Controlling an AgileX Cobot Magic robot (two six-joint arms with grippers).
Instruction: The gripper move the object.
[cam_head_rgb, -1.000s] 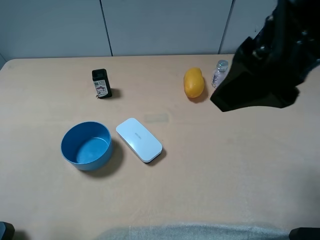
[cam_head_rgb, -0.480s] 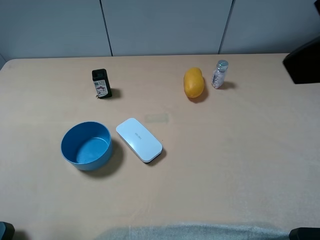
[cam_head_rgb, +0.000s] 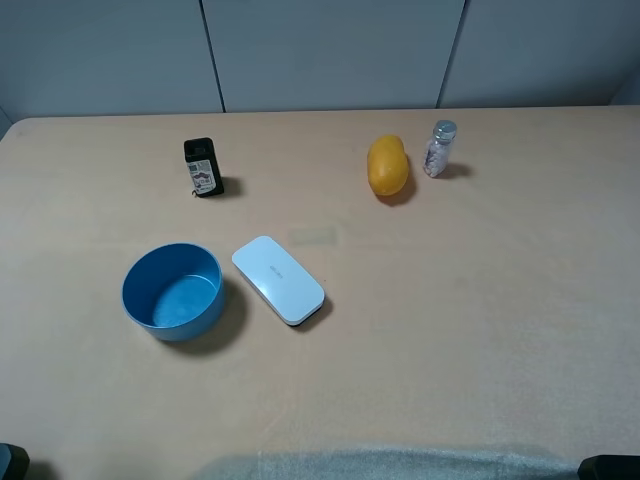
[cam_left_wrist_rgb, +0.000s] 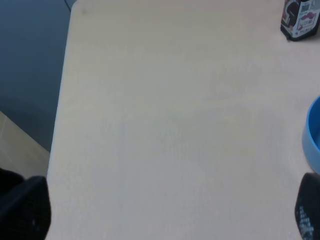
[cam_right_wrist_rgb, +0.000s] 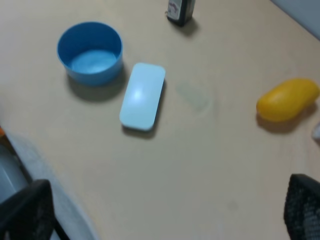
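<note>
The object, a flat white oblong case (cam_head_rgb: 278, 279), lies on the table just right of the blue bowl (cam_head_rgb: 172, 291). It also shows in the right wrist view (cam_right_wrist_rgb: 143, 96), beside the bowl (cam_right_wrist_rgb: 90, 50). Neither arm shows in the exterior high view. My right gripper (cam_right_wrist_rgb: 165, 212) is open and empty, high above the table and well apart from the case; only its two dark fingertips (cam_right_wrist_rgb: 25, 210) show. My left gripper (cam_left_wrist_rgb: 165, 212) is open and empty over bare table near the left edge, with the bowl's rim (cam_left_wrist_rgb: 314, 135) at the side of its view.
A small black box with a label (cam_head_rgb: 203, 167) stands at the back left. An orange oval fruit (cam_head_rgb: 388, 165) and a small clear bottle (cam_head_rgb: 438, 148) stand at the back right. The table's left edge (cam_left_wrist_rgb: 60, 100) drops to a light tan floor.
The right arm, which loomed over the back right of the table, has pulled away to the right and left the exterior high view. The objects have not moved.
</note>
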